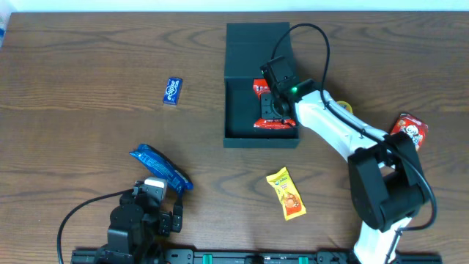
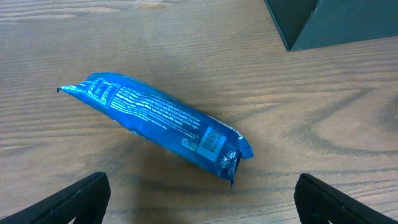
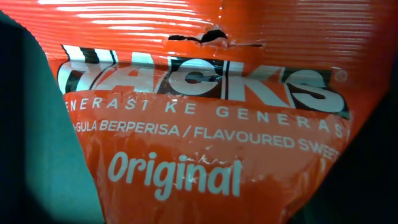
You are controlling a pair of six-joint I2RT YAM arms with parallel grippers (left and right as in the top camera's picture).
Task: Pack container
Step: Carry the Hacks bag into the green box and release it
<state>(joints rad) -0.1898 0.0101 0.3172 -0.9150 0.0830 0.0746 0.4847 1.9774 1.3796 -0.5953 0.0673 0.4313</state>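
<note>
- Overhead, we see the container (image 1: 240, 110) at the far middle of the surface (image 1: 88, 125). Its flap lid (image 1: 253, 48) is thrown back, and the right tool (image 1: 274, 107) is down inside its right half, over an orange Hacks packet (image 3: 205, 124).
- Is that tool clamped on the packet? We cannot tell; its fingers are out of sight.
- The left tool (image 2: 208, 202) is spread wide and holds nothing. The blue packet (image 2: 155, 127) lies just ahead, its long axis slanting across the gap.
- We judge the left arm nearer to it. The container lies ahead and right, its left half bare, with open surface between.
</note>
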